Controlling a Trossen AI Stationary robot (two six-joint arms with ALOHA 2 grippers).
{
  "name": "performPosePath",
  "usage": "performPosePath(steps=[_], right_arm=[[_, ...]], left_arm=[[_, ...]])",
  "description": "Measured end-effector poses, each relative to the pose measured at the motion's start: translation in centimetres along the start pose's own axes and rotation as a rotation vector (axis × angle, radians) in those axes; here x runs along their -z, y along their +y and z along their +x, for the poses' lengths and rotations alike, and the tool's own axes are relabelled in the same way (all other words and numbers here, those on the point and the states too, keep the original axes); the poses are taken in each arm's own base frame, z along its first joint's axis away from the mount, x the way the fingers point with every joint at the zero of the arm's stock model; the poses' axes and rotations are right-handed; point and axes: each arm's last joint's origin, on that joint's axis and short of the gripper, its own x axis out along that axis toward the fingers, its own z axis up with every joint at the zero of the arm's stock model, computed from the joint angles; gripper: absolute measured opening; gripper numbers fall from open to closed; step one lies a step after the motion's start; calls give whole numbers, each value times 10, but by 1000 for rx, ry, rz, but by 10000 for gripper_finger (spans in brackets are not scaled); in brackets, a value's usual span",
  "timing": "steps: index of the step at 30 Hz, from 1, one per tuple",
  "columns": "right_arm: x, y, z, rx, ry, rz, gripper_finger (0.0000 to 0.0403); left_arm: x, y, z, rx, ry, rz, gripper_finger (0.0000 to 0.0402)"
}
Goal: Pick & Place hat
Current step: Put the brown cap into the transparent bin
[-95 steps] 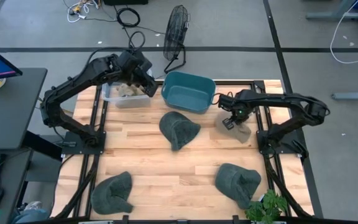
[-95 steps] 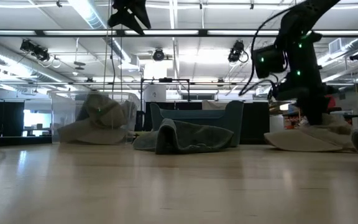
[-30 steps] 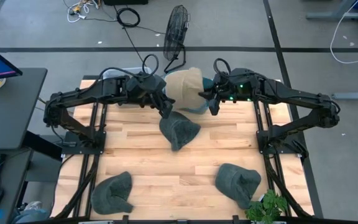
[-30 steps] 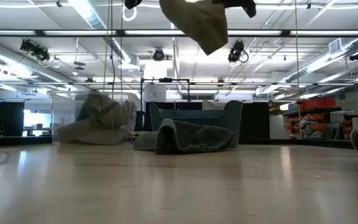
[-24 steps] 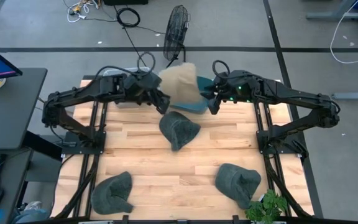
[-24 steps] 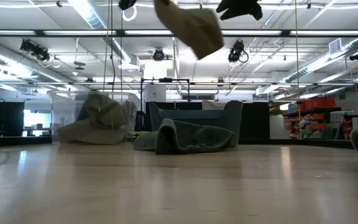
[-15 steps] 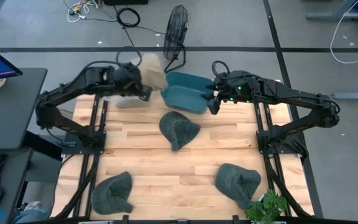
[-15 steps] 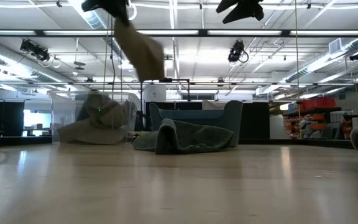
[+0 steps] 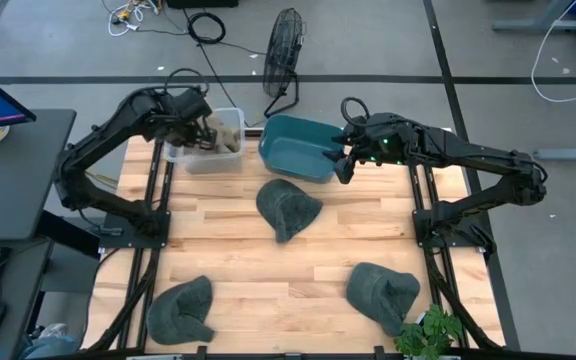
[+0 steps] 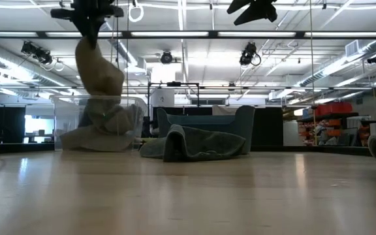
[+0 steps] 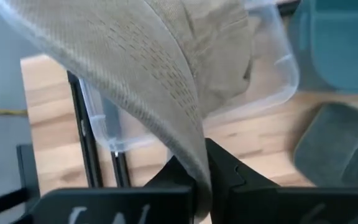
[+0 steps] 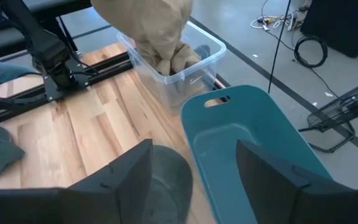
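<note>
While pinched (fingers (image 11: pixel 219 171)), hat (image 10: pixel 98 72) hangs seemingly lengthwise-down

1. In the low view, the left gripper (image 10: pixel 89 16) is cut off by the picture's top edge.
2. The tan hat (image 10: pixel 98 68) hides part of the clear bin (image 10: pixel 126 121).
3. The potted plant (image 9: pixel 430 334) is cut off at the bottom edge.

Grey floor (image 9: pixel 58 40), standing fan (image 9: pixel 284 45), cables (image 9: pixel 206 25); ceiling strip lights (image 10: pixel 240 34).
</note>
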Motion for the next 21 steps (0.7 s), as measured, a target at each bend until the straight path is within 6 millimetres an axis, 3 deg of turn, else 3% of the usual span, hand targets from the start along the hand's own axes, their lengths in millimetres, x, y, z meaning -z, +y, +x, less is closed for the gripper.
performPosePath(steps=[4, 11, 21], right_arm=[[0, 0, 0, 0, 0, 0, 235], [0, 0, 0, 0, 1, -1, 235], [1, 0, 0, 2, 8, -4, 235]], left_arm=[[-5, 5, 27, 16, 75, -13, 18], [-21, 1, 69, 159, 37, -36, 15], [-28, 13, 79, 171, 91, -25, 30]])
